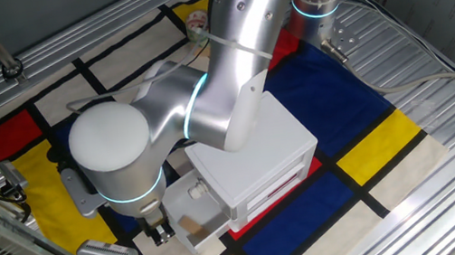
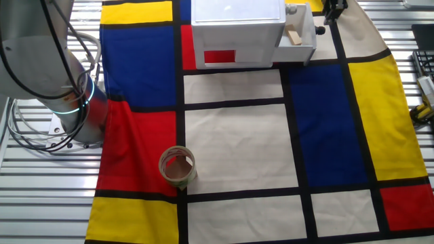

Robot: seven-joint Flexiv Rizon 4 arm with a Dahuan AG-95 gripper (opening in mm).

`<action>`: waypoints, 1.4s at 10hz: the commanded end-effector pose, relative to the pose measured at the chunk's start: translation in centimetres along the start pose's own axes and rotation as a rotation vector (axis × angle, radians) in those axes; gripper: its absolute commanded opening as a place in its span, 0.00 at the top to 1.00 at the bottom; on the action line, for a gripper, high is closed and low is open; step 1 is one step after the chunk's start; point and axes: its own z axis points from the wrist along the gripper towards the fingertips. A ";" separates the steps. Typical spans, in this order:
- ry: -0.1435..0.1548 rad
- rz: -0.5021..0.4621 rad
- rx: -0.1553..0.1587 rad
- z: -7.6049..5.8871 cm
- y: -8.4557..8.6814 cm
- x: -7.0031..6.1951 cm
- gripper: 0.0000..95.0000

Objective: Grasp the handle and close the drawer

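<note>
The white cabinet point(image 1: 259, 154) point(image 2: 237, 20) stands on the checked cloth. Its drawer point(image 1: 196, 229) point(image 2: 303, 42) is pulled out, with a small wooden block point(image 2: 293, 35) lying inside. In the other fixed view the handle point(image 2: 320, 30) shows as a tiny dark knob on the drawer front. My gripper point(image 1: 161, 231) point(image 2: 333, 9) hangs just in front of the drawer front, close to the handle. Its dark fingers are small and partly cut off by the frame edge, so their gap does not show. My arm hides the handle in one fixed view.
A tape roll point(image 2: 178, 167) point(image 1: 197, 25) stands on the cloth far from the cabinet. My arm's base point(image 2: 74, 102) sits on the metal table beside the cloth. A camera with a cable is mounted near the gripper.
</note>
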 end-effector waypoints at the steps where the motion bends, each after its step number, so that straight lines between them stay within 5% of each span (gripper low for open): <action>1: -0.001 0.001 0.001 0.0 0.0 0.0 0.60; 14: -0.016 -0.010 0.003 2.6 -0.2 -0.1 0.60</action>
